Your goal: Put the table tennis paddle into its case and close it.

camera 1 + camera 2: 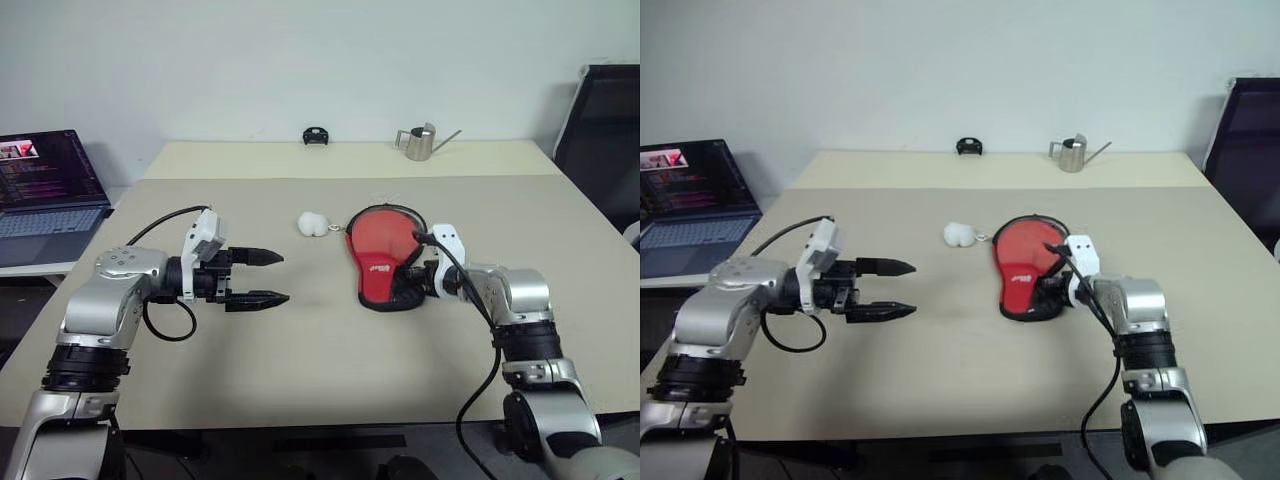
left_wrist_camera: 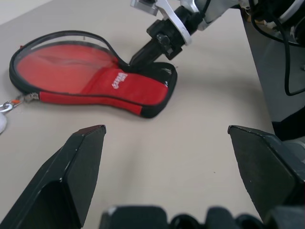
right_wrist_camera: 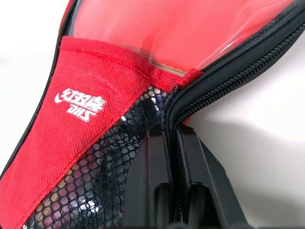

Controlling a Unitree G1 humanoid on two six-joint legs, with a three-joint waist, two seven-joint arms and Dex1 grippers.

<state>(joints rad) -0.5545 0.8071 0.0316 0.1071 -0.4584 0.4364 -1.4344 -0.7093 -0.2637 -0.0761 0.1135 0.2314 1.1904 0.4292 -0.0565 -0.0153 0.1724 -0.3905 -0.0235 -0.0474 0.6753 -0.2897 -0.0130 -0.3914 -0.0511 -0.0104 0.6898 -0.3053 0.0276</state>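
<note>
case [image 1: 385, 255] lies flat mid-table, red side up, pompom charm [image 1: 313, 223] beside it. right gripper [image 3: 172, 143] pinched closed at the case's zip edge near the handle end. left gripper [image 1: 262, 277] spread wide, empty, well apart.

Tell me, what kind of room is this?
Probably an office or lab: a plain beige table, an open laptop beside it, a dark chair, and a small metal watering can by the wall.
</note>
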